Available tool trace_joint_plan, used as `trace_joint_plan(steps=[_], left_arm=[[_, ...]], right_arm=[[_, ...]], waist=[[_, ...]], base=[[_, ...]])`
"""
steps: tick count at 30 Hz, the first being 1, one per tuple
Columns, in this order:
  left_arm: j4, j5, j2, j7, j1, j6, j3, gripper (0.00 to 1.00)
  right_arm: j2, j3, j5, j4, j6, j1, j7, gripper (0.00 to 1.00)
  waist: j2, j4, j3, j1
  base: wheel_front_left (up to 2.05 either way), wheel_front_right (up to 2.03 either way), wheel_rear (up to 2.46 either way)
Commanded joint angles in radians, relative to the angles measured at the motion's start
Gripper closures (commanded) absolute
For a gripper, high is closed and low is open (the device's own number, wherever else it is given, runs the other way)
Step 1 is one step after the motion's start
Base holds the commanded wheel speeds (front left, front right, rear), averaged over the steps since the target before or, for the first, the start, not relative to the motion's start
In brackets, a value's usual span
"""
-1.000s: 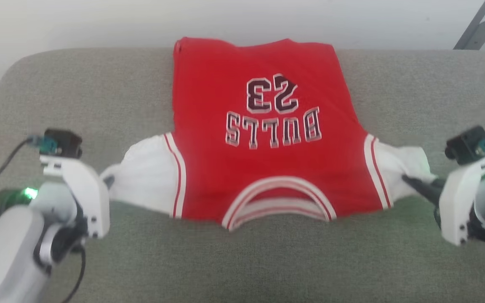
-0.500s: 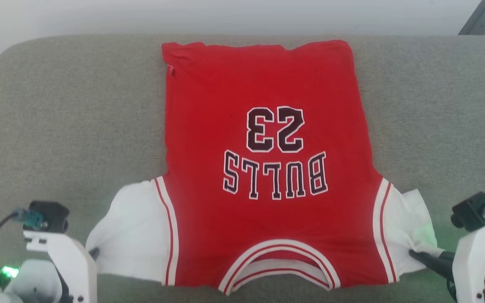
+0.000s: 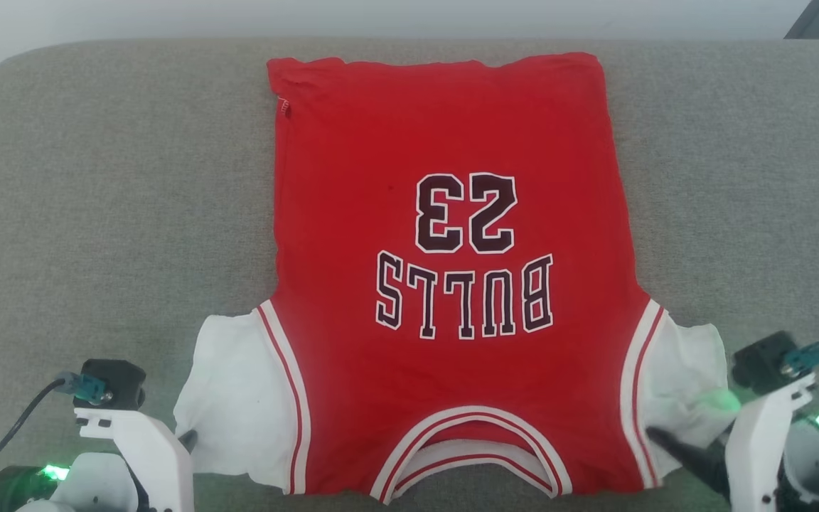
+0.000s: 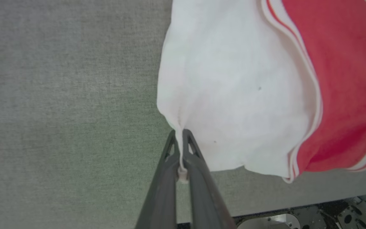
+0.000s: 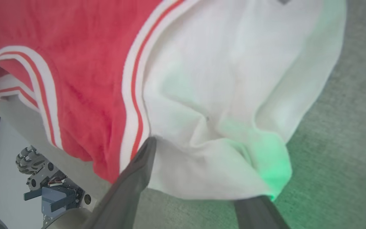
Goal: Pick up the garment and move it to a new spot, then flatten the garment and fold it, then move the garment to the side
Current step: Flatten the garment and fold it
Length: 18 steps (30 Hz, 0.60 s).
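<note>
Left wrist view: end effector (image 4: 179, 136) pinches garment (image 4: 233, 79) slv.

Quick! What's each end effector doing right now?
Left end effector: closed, pinching the garment's white sleeve edge.
Right end effector: open, the other white sleeve lying between its fingers.
</note>
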Motion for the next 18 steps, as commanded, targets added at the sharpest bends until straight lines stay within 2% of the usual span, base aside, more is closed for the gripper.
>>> trace_joint_plan(steps=[1,6,11,14,18], left_arm=[[0.011,0.007,-0.011,-0.013,-0.012,-0.004,0.001,1.00],[0.018,0.013,-0.023,-0.027,-0.023,-0.007,-0.005,1.00],[0.014,0.016,-0.041,-0.035,-0.041,-0.010,-0.016,1.00],[0.015,0.028,-0.056,-0.036,-0.064,-0.015,-0.030,1.00],[0.022,0.034,-0.078,-0.033,-0.107,-0.031,-0.058,1.00]], right_arm=[[0.006,-0.044,-0.026,-0.021,-0.005,0.005,0.014,0.00],[0.030,-0.139,-0.053,-0.124,-0.003,0.004,0.028,0.00],[0.069,-0.226,-0.124,-0.225,-0.003,-0.079,0.011,0.00],[0.089,-0.233,-0.174,-0.212,-0.003,-0.177,-0.013,0.00],[0.105,-0.202,-0.200,-0.120,-0.003,-0.338,-0.044,0.00]], waist=[[0.0000,0.001,0.000,0.0000],[0.0000,0.006,0.004,0.0000],[0.0000,0.020,0.029,0.0000],[0.0000,0.035,0.050,0.0000],[0.0000,0.072,0.082,0.0000]], base=[[0.00,0.00,0.00],[0.00,0.00,0.00],[0.00,0.00,0.00],[0.00,0.00,0.00],[0.00,0.00,0.00]])
